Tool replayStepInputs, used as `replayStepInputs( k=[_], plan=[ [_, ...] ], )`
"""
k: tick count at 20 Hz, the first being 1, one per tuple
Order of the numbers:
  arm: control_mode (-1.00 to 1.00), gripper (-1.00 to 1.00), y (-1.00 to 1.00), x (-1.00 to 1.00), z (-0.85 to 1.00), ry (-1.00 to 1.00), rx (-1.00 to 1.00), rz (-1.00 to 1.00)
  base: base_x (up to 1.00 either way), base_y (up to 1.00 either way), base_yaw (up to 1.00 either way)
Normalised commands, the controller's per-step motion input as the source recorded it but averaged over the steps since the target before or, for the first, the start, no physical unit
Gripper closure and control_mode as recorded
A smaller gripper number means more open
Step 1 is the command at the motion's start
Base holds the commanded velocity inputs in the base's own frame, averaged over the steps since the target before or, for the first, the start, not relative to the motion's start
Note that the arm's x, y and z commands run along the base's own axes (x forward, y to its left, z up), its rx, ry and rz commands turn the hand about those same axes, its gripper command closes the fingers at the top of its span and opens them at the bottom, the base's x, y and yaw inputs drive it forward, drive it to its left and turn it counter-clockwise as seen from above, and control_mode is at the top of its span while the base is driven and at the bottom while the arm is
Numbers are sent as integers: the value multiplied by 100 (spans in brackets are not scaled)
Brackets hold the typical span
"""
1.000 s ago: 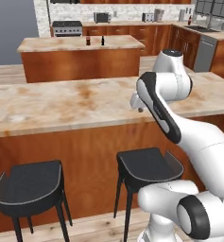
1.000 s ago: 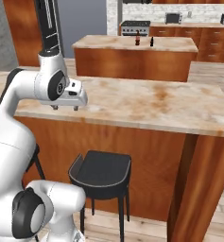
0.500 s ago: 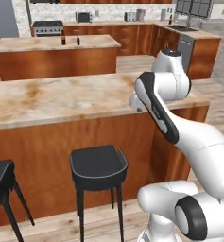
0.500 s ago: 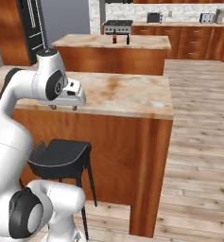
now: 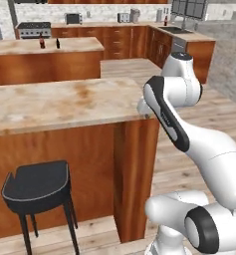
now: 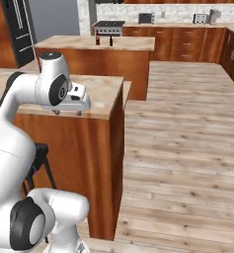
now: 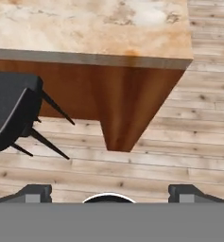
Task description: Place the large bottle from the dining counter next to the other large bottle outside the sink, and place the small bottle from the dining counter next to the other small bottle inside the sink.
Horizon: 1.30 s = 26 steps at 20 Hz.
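The large bottle [image 5: 41,42], dark brown with a red label, stands on the far dining counter [image 5: 20,47], and the tiny black small bottle [image 5: 58,43] is just to its right. The right base view shows the same pair, the large bottle [image 6: 97,38] and the small bottle [image 6: 110,41]. My gripper [image 6: 67,113] hangs open and empty over the floor just in front of the end of a nearer marble counter [image 6: 101,94], far from both. In the hand view my gripper [image 7: 111,191] has its tips wide apart. The sink [image 5: 178,30] is far back right; the other small bottle is hidden. A dark shape [image 5: 165,20] beside it is too small to name.
The near counter's wooden end panel [image 5: 134,174] stands just ahead of the base. A black stool [image 5: 37,187] sits under it on the left. Open wooden floor [image 6: 187,148] stretches to the right, toward the back cabinets [image 6: 187,44] and the stove [image 6: 107,27].
The whole scene has slid left in both base views, so the camera has moved right along the near counter to its end. The gripper has stayed open and empty.
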Motion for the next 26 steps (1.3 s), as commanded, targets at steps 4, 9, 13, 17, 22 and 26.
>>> replayStepInputs(
  k=[4,9,13,17,22,26],
  plan=[
    [100,-100,0,0,0,0,0,0,36,-99,7],
    [100,-100,0,0,0,0,0,0,46,-100,18],
    [100,-100,0,0,0,0,0,0,57,-94,21],
    [100,-100,0,0,0,0,0,0,67,-88,19],
    [100,-100,0,0,0,0,0,0,71,-76,13],
    [100,-100,0,0,0,0,0,0,85,-78,3]
  ],
)
